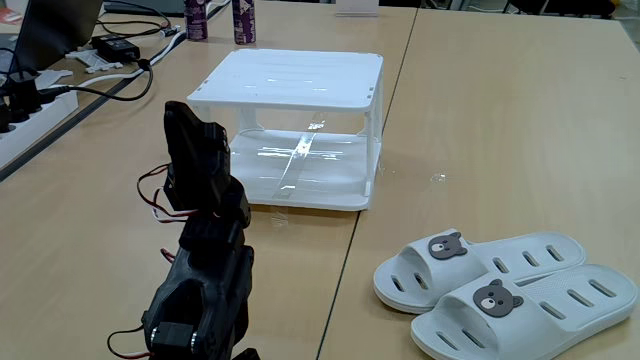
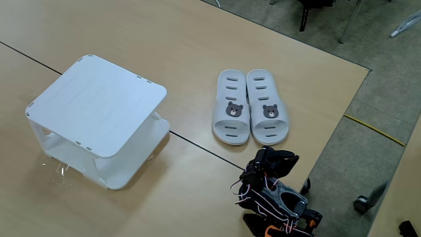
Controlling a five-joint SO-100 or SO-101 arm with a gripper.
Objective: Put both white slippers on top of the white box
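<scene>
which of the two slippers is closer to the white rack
The left slipper in the downward-looking fixed view; the other slipper lies against its far side, away from the white rack.

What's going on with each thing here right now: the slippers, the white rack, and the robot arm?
White slippers: both flat on the table, side by side and touching, soles down, not held.
White box: upright on the table, its top bare, apart from the slippers.
Arm: folded up near the table edge, away from slippers and box.
End effector: shut.
</scene>
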